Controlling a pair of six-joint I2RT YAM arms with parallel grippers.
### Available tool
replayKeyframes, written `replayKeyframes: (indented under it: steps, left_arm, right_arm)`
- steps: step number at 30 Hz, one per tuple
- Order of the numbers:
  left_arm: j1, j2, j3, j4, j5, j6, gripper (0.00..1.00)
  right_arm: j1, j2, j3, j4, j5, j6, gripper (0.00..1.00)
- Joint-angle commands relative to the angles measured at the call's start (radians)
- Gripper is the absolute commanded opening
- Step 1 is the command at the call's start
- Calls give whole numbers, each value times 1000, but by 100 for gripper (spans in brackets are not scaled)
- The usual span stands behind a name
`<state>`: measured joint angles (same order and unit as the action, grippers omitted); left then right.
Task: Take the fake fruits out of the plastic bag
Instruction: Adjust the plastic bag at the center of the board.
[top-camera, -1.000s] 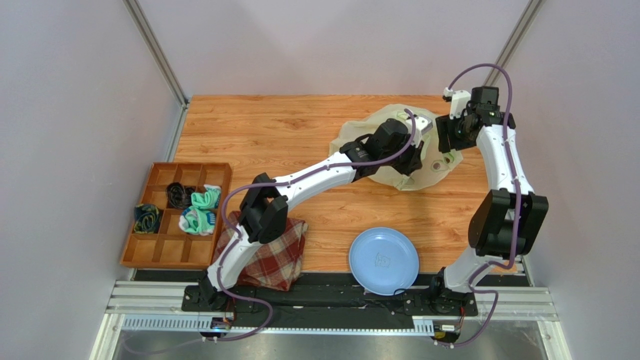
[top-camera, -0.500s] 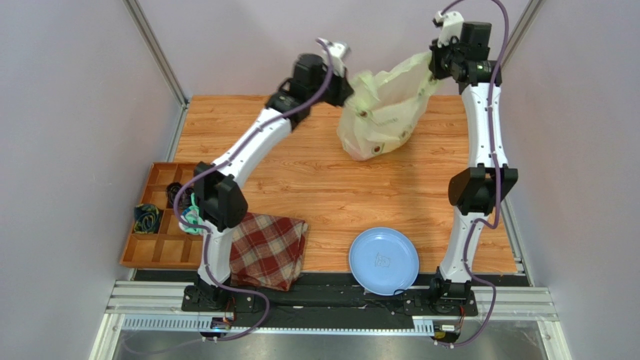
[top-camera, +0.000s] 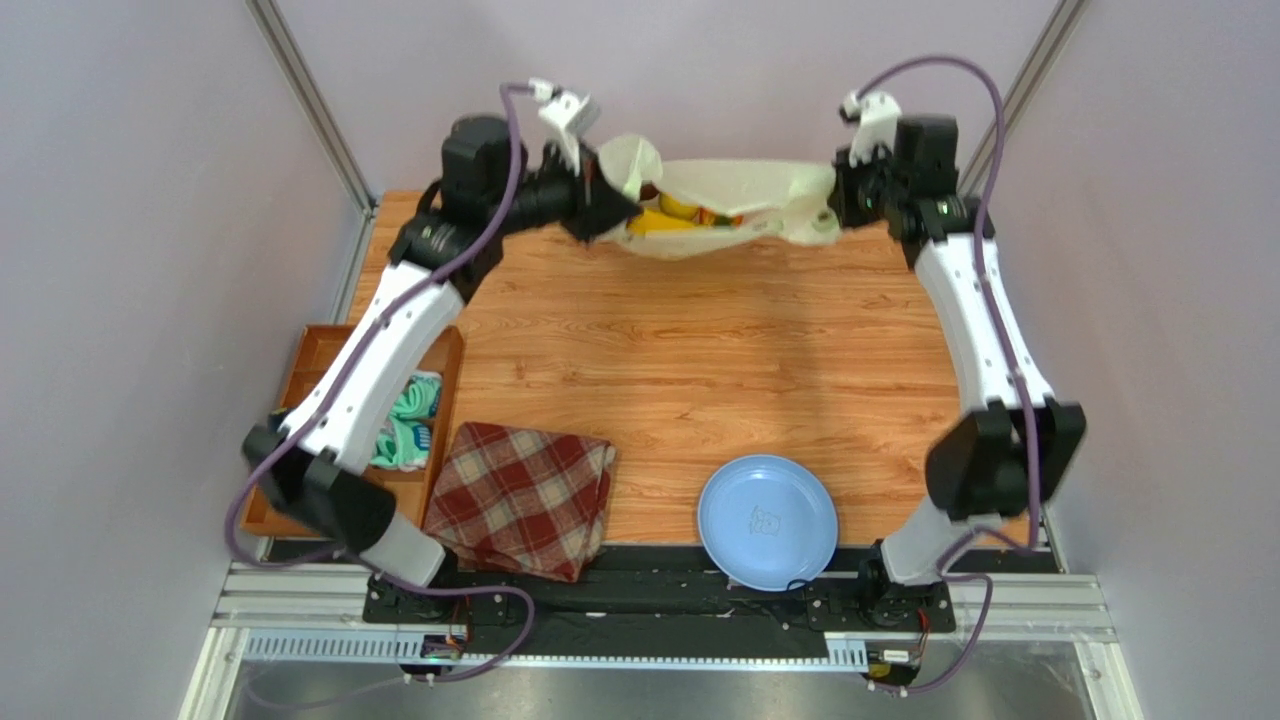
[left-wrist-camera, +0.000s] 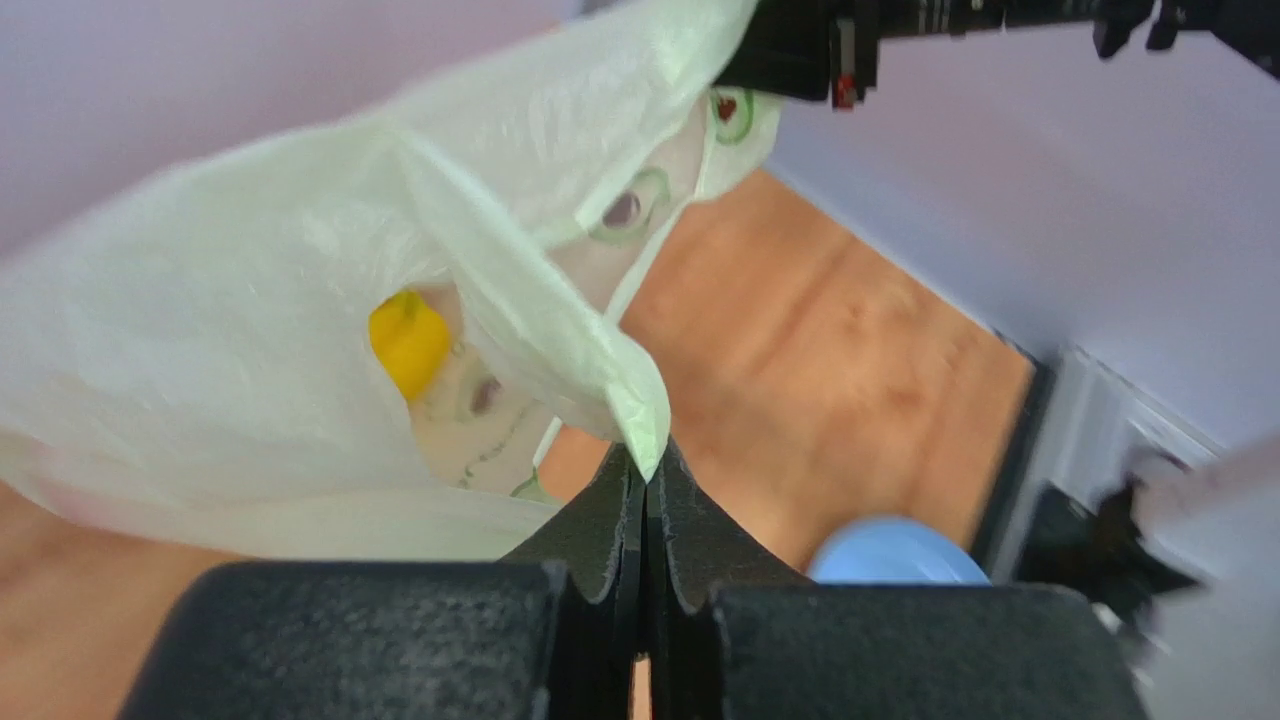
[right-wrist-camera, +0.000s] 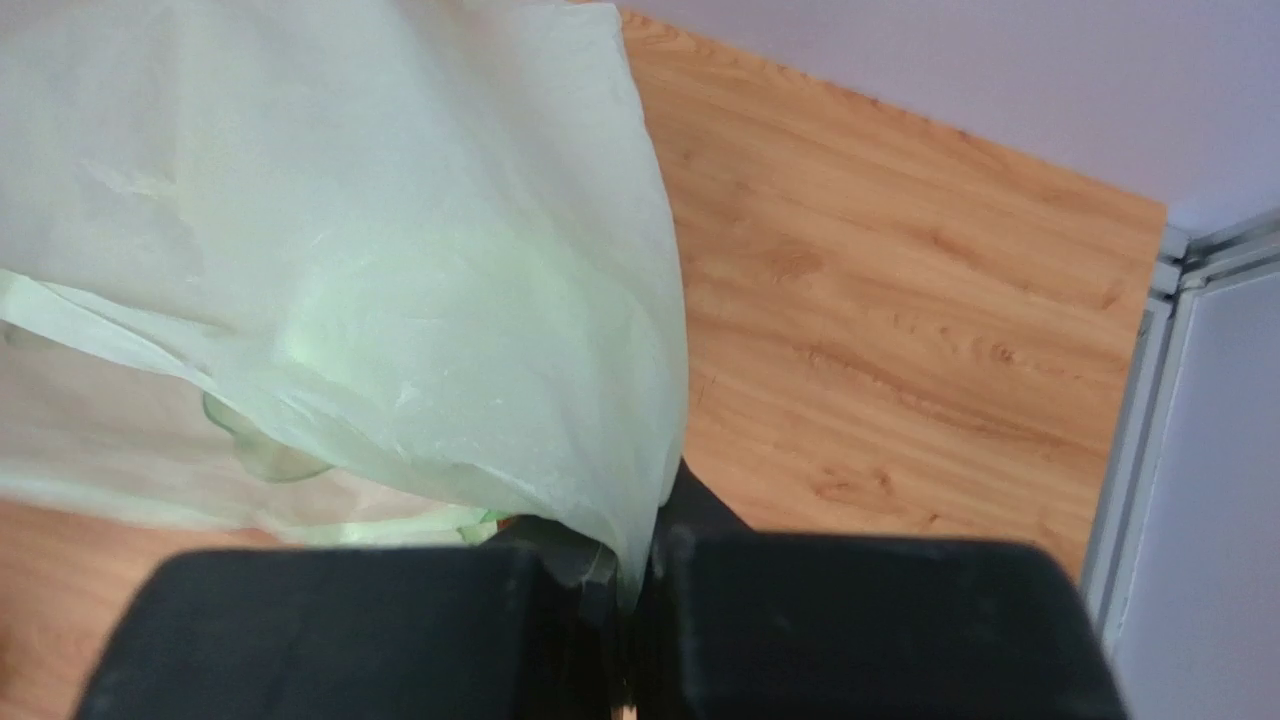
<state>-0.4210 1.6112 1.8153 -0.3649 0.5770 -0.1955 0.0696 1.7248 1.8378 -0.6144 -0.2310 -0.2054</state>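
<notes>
The pale yellow-green plastic bag (top-camera: 732, 195) hangs stretched sideways above the table's far edge, held at both ends. My left gripper (top-camera: 609, 192) is shut on its left end, and in the left wrist view the jaws (left-wrist-camera: 646, 458) pinch a fold of the bag (left-wrist-camera: 226, 345). My right gripper (top-camera: 836, 203) is shut on the right end, with bag film (right-wrist-camera: 346, 255) running down between its jaws (right-wrist-camera: 639, 563). Fake fruits show through the film: a yellow banana bunch (top-camera: 661, 222) (left-wrist-camera: 406, 338) and a reddish one (top-camera: 720, 219). A round yellow one and a dark red one show too.
A blue plate (top-camera: 768, 521) lies at the near edge, right of centre. A red plaid cloth (top-camera: 523, 498) lies near the left arm's base. A wooden divided tray (top-camera: 323, 383) with small items sits at the left, partly under the left arm. Walls and metal posts close in behind.
The bag lay on the table a second ago with both grippers at it. Both have shut on it and lifted it, and the left arm swung left, pulling the bag out flat between them.
</notes>
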Motion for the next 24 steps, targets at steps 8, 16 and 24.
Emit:
replayKeyframes:
  steps: [8,16,24]
  left_arm:
    - [-4,-318,-699,43,17,-85,0]
    - [-2,-182,-572,-2,6,-87,2]
    - [22,-172,-562,-28,-166,-177,0]
  right_arm:
    - [42,-312,-482,-135,47,-144,53]
    - [277,-230,-48,-467,-223,-283,80]
    - [466,-282,-277,-351,-270,-399,51]
